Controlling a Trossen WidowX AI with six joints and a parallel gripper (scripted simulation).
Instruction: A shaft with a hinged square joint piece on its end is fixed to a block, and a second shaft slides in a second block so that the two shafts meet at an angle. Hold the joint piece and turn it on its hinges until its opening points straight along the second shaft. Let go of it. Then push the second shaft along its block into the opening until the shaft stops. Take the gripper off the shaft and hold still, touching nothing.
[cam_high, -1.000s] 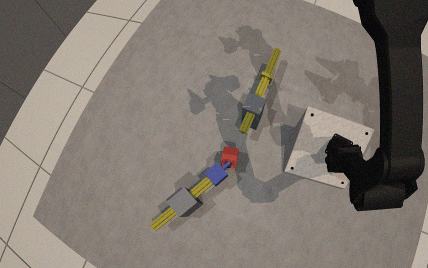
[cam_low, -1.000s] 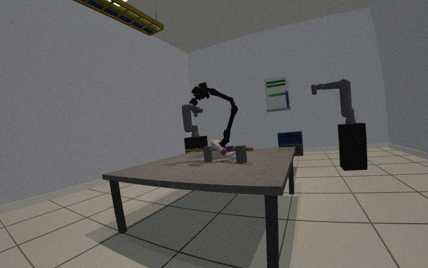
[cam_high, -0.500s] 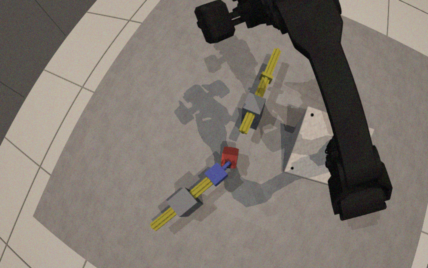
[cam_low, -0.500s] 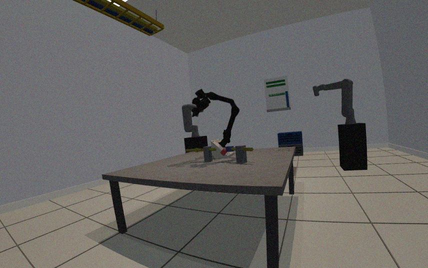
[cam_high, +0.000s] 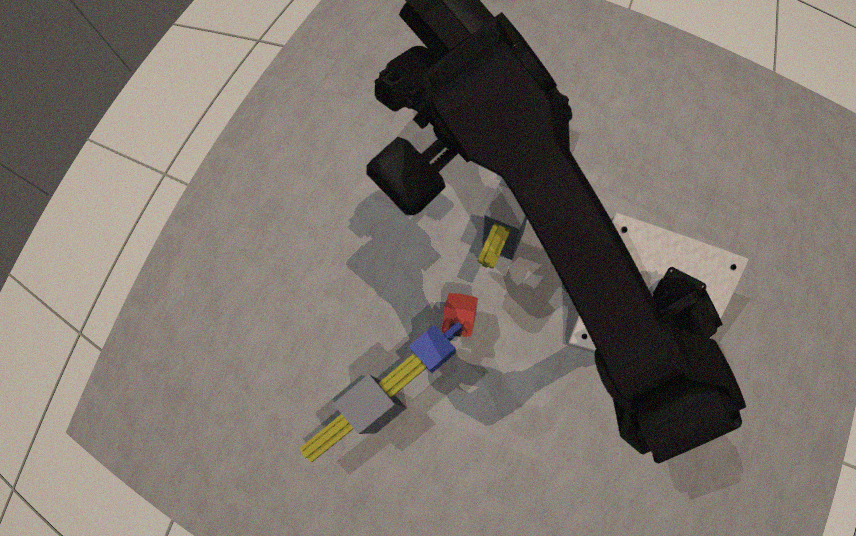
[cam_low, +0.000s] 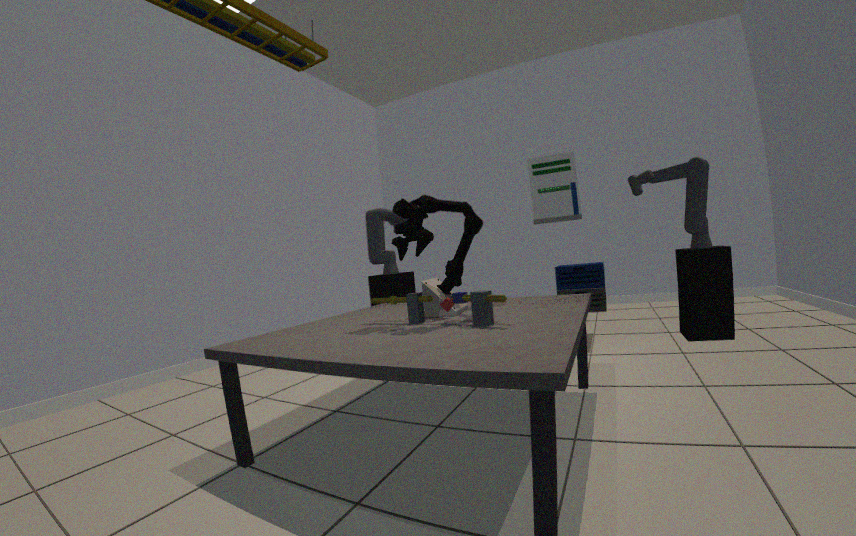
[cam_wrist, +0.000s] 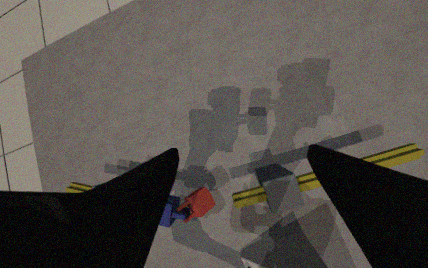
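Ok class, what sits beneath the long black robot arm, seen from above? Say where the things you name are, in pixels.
Beside the arm (cam_high: 543, 189) (cam_low: 467, 239), parts of a pale square plate (cam_high: 691, 252) (cam_low: 432, 290) (cam_wrist: 248, 264), a grey block (cam_high: 514, 243) (cam_low: 415, 310) (cam_wrist: 283, 189) and a yellow grooved shaft (cam_high: 494, 246) (cam_low: 386, 300) (cam_wrist: 392, 155) show; the rest of each is covered.

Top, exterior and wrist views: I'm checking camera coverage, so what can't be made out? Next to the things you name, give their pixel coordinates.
Top: the second shaft's (cam_high: 494, 244) (cam_low: 385, 300) (cam_wrist: 395, 154) far end, hidden by the arm (cam_high: 587, 252) (cam_low: 467, 220).
Wrist: the first shaft's block (cam_high: 365, 404) (cam_low: 482, 309), hidden by a gripper finger (cam_wrist: 110, 220).
Exterior: the red joint piece's (cam_high: 463, 309) (cam_low: 446, 304) (cam_wrist: 201, 204) hinges, too small.
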